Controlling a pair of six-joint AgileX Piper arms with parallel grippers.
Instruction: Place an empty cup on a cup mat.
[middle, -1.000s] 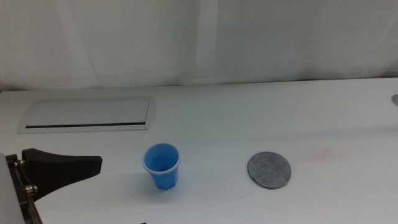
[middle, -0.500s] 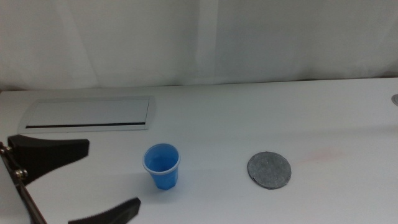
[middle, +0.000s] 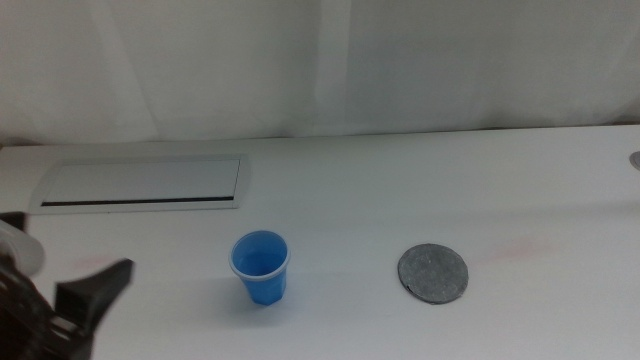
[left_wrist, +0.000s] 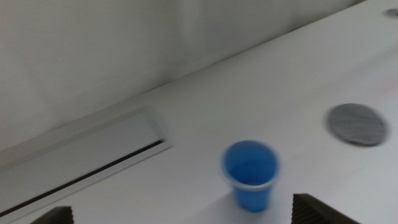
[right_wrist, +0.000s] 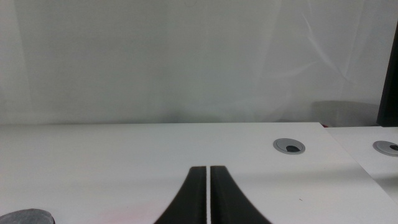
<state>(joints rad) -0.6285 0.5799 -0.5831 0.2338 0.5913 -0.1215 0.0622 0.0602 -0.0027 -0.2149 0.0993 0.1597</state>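
The blue cup (middle: 260, 266) stands upright and empty on the white table, left of centre. The cup mat (middle: 433, 273), a speckled dark grey disc, lies flat to its right, well apart from it. My left gripper (middle: 92, 300) is low at the bottom left corner, left of the cup and not touching it. In the left wrist view its jaws stand wide apart at the bottom corners, with the cup (left_wrist: 250, 174) ahead between them and the mat (left_wrist: 356, 123) beyond. My right gripper (right_wrist: 207, 186) is shut and empty, out of the middle view.
A long white panel with a slot (middle: 140, 183) lies at the back left behind the cup. The right wrist view shows two round grommets (right_wrist: 289, 146) in the table and a sliver of the mat (right_wrist: 25, 216). A white curtain backs the table.
My left gripper has drawn back toward the bottom left corner of the middle view; only one jaw still shows there. The cup and the mat have not moved.
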